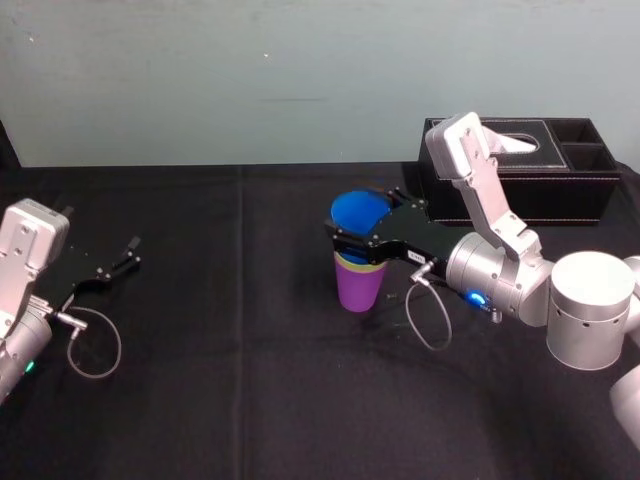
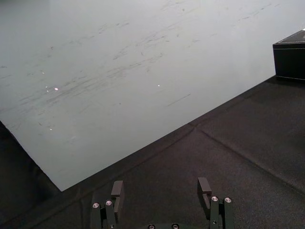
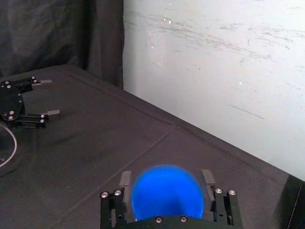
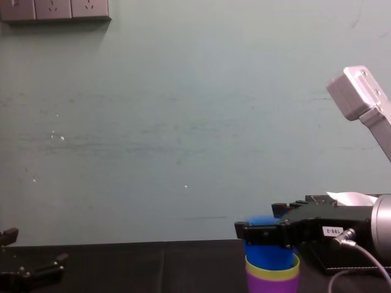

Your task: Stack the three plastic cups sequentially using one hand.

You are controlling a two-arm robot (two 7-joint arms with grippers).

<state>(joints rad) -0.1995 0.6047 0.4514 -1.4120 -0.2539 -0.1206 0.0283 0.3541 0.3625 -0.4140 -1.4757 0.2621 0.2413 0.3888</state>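
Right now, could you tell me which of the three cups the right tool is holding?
None: the blue cup, topmost, is between the right tool's open jaws; the yellow-green cup and purple cup nest beneath it. The left tool rests apart.

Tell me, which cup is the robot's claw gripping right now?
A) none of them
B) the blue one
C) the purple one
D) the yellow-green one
A: the right gripper has its jaws open on either side of the blue cup, which sits in the yellow-green cup, itself nested in the purple cup. The left gripper is parked open, off to the left.
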